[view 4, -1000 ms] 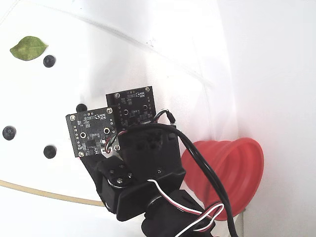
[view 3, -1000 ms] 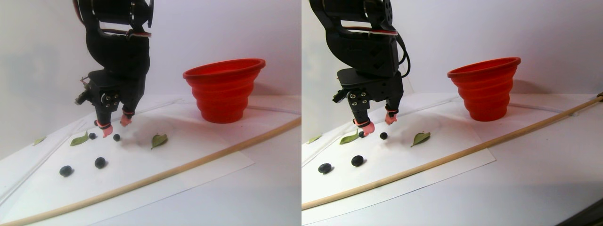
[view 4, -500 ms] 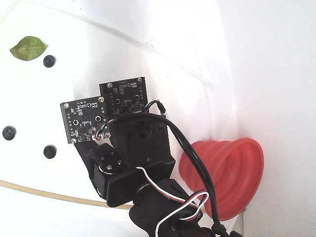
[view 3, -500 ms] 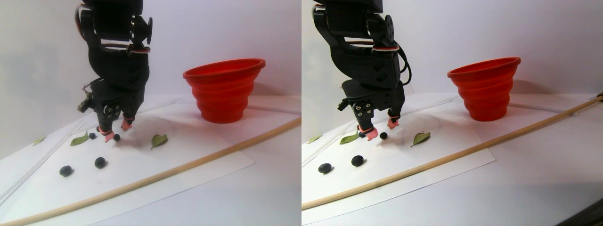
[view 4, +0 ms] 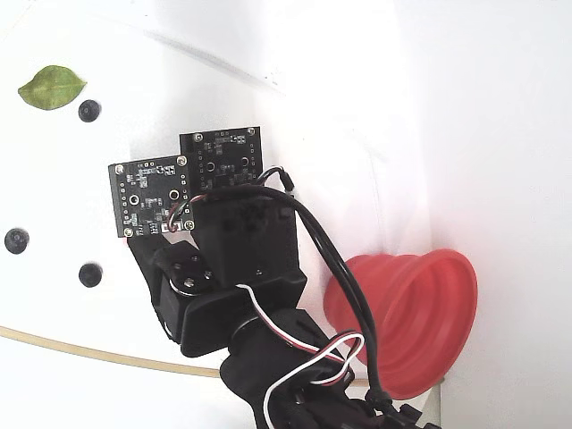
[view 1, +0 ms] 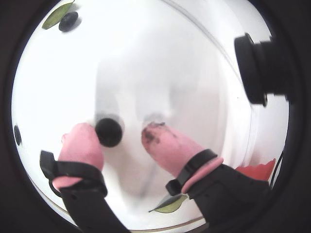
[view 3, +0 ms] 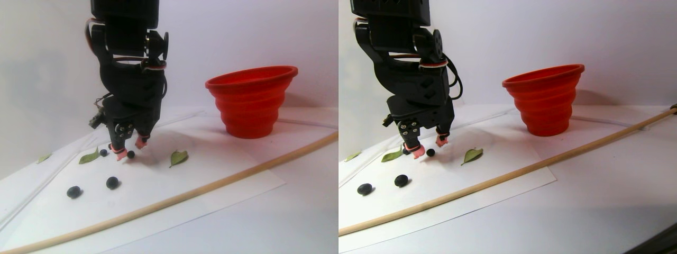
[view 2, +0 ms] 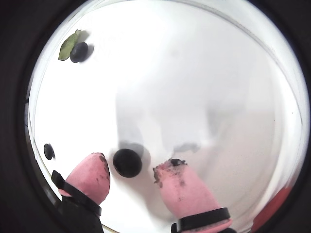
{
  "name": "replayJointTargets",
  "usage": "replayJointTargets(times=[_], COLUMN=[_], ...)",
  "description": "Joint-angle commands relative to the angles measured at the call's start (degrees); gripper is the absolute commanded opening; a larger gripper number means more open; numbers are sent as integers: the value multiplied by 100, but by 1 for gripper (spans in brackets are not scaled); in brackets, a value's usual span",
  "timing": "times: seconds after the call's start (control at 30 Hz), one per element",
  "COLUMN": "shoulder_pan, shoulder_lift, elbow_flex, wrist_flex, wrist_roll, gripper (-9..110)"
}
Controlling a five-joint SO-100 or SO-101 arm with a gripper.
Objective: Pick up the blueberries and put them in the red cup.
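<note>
- Wrist views both show my gripper [view 1: 126,133] low over the white sheet [view 1: 160,63], its 2 pink fingertips [view 2: 182,187] spread apart with a clear gap between them.
- 1 blueberry [view 1: 109,132] lies in that gap at lower centre of the frame; it sits right against the left pad [view 1: 81,144] and apart from the right one, so I read the jaws as parted and not yet clamped on it.
- Another blueberry [view 2: 79,52] lies at the upper left of a wrist view, beside a green leaf [view 2: 67,46].
- Stereo pair view: the gripper is at the left of the frame, tips down at the sheet, with 2 more blueberries [view 3: 112,182] nearer the camera, at lower left.
- I see the red cup [view 3: 253,100] upright at centre right of each half, well apart from the gripper.
- A wooden stick [view 3: 211,182] runs diagonally across the sheet's near edge.
- Fixed view: the arm hides the fingertips; the red cup is at lower right.
</note>
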Motion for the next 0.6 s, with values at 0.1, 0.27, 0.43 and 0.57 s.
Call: replayJointTargets(times=[0.1, 0.27, 0.43, 0.57], shoulder_pan=[-290, -255, -229, -211], shoulder_lift=[-26, -158, -290, -360], elbow_flex=[-185, -229, -237, -272], wrist_flex=[-229, -325, -483, -527], wrist_roll=[-44, -149, -264, -281], gripper=[19, 19, 19, 18])
